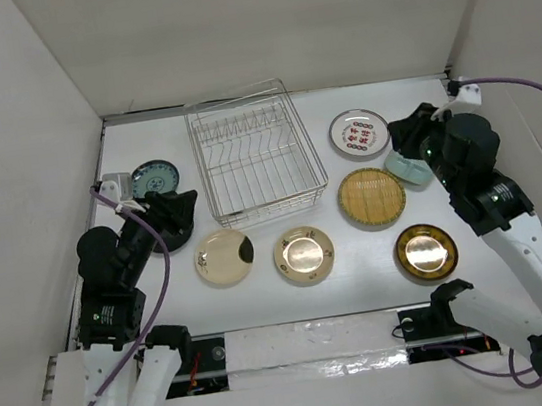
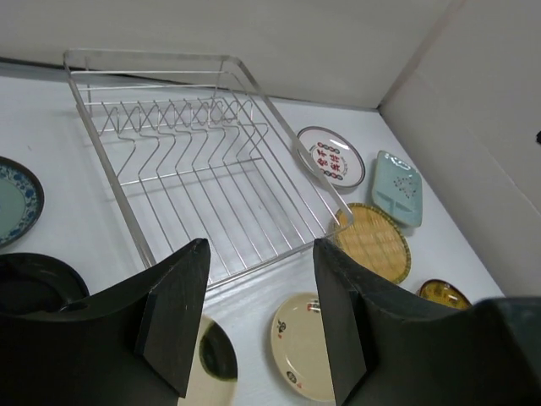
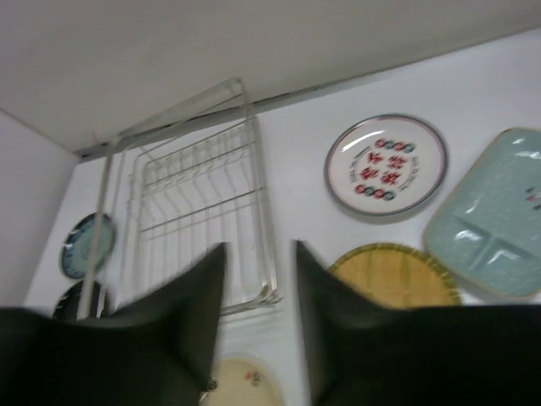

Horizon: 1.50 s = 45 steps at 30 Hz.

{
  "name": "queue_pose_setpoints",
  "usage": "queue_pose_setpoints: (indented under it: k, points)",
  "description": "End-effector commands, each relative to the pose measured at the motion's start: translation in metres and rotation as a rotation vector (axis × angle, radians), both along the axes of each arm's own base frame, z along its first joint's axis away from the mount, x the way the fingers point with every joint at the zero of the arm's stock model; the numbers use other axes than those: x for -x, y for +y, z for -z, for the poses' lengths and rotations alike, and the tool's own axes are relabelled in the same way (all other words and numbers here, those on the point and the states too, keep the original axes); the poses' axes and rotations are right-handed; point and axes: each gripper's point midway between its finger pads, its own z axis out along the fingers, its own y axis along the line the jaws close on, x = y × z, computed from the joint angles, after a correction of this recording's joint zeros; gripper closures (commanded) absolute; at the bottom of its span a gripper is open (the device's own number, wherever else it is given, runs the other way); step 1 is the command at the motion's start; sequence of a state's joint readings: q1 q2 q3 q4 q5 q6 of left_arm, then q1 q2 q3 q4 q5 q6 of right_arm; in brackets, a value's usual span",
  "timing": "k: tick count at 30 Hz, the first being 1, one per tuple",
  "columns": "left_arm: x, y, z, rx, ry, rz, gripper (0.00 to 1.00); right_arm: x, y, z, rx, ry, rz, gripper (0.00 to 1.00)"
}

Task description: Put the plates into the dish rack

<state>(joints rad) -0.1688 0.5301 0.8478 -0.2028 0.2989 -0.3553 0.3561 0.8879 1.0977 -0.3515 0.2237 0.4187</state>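
The empty silver wire dish rack stands at the table's back middle. All plates lie flat on the table: blue-patterned, black, cream with dark patch, cream-gold, dark-and-gold, woven yellow, pale green, and white with red marks. My left gripper is open and empty above the black plate. In its wrist view it faces the rack. My right gripper is open and empty over the pale green plate, beside the white plate.
White walls close in the table on the left, back and right. A small white mount sits on my left gripper. A purple cable hangs along the right wall. A taped strip runs along the near edge.
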Motion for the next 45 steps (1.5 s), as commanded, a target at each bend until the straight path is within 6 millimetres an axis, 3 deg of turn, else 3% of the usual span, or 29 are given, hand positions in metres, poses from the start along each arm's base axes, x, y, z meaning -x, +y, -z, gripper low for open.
queue_pose_setpoints:
  k: [1, 2, 5, 6, 8, 10, 12, 13, 14, 16, 17, 18, 19, 20, 21, 22, 24, 26, 28, 29, 31, 32, 35, 36, 39, 45]
  points:
    - [-0.008, -0.007, 0.001, -0.020, -0.034, 0.028, 0.51, -0.002, -0.024, -0.014, -0.063, -0.048, 0.098, 0.76]
    - [-0.009, -0.009, 0.006, -0.025, -0.027, 0.031, 0.53, -0.006, -0.036, -0.008, -0.072, -0.035, 0.136, 0.99]
    - [-0.008, -0.012, 0.006, -0.024, -0.061, 0.041, 0.64, -0.014, -0.054, 0.011, -0.083, 0.026, 0.188, 1.00]
    - [-0.008, -0.012, 0.011, -0.023, -0.065, 0.044, 0.68, -0.017, -0.070, 0.016, -0.087, 0.039, 0.234, 1.00]
    - [-0.009, -0.014, 0.011, -0.025, -0.089, 0.045, 0.89, -0.021, -0.082, 0.027, -0.103, 0.065, 0.263, 1.00]
    - [-0.014, -0.012, 0.020, -0.031, -0.073, 0.032, 1.00, -0.024, -0.098, 0.039, -0.138, 0.082, 0.309, 1.00]
    - [-0.016, -0.013, 0.023, -0.044, -0.069, 0.033, 1.00, -0.025, -0.108, 0.046, -0.171, 0.087, 0.343, 1.00]
    - [-0.017, -0.014, 0.023, -0.050, -0.070, 0.030, 1.00, -0.025, -0.122, 0.049, -0.180, 0.079, 0.395, 1.00]
    - [-0.018, -0.012, 0.024, -0.058, -0.068, 0.017, 1.00, -0.025, -0.130, 0.064, -0.186, 0.108, 0.427, 1.00]
    - [-0.017, -0.012, 0.025, -0.068, -0.071, 0.008, 1.00, -0.026, -0.148, 0.075, -0.208, 0.108, 0.491, 1.00]
    - [-0.016, -0.010, 0.027, -0.072, -0.067, 0.000, 1.00, -0.022, -0.167, 0.093, -0.215, 0.132, 0.563, 1.00]
    - [-0.015, -0.011, 0.028, -0.074, -0.065, 0.002, 1.00, -0.024, -0.177, 0.105, -0.241, 0.152, 0.587, 0.91]
    - [-0.015, -0.011, 0.029, -0.078, -0.063, -0.006, 1.00, -0.029, -0.184, 0.104, -0.254, 0.121, 0.583, 0.79]
    - [-0.016, -0.010, 0.030, -0.079, -0.060, -0.009, 0.95, -0.028, -0.195, 0.118, -0.284, 0.136, 0.601, 0.55]
    - [-0.015, -0.010, 0.030, -0.079, -0.063, -0.007, 0.89, -0.029, -0.202, 0.125, -0.302, 0.147, 0.615, 0.45]
    - [-0.012, -0.013, 0.029, -0.077, -0.070, 0.012, 0.76, -0.037, -0.207, 0.134, -0.319, 0.157, 0.609, 0.37]
    - [-0.008, -0.012, 0.025, -0.074, -0.089, 0.010, 0.70, -0.041, -0.218, 0.149, -0.341, 0.186, 0.645, 0.28]
    - [-0.007, -0.011, 0.025, -0.075, -0.089, -0.001, 0.66, -0.050, -0.219, 0.168, -0.347, 0.225, 0.635, 0.23]
    - [-0.006, -0.011, 0.024, -0.072, -0.093, 0.002, 0.66, -0.061, -0.221, 0.174, -0.352, 0.225, 0.622, 0.23]
    - [-0.005, -0.011, 0.023, -0.071, -0.099, 0.003, 0.65, -0.065, -0.223, 0.192, -0.356, 0.270, 0.628, 0.24]
    - [-0.004, -0.010, 0.022, -0.070, -0.102, 0.003, 0.65, -0.073, -0.224, 0.201, -0.395, 0.276, 0.609, 0.26]
    - [-0.004, -0.011, 0.021, -0.071, -0.104, 0.006, 0.65, -0.077, -0.218, 0.219, -0.417, 0.306, 0.581, 0.27]
    - [-0.003, -0.010, 0.021, -0.071, -0.109, 0.006, 0.65, -0.086, -0.222, 0.236, -0.476, 0.316, 0.591, 0.30]
    - [-0.003, -0.010, 0.021, -0.071, -0.107, 0.003, 0.64, -0.090, -0.221, 0.253, -0.504, 0.351, 0.593, 0.30]
    - [-0.005, -0.011, 0.023, -0.075, -0.101, 0.005, 0.64, -0.103, -0.215, 0.275, -0.547, 0.399, 0.548, 0.33]
    - [-0.004, -0.010, 0.021, -0.075, -0.111, 0.003, 0.64, -0.114, -0.211, 0.296, -0.597, 0.430, 0.516, 0.36]
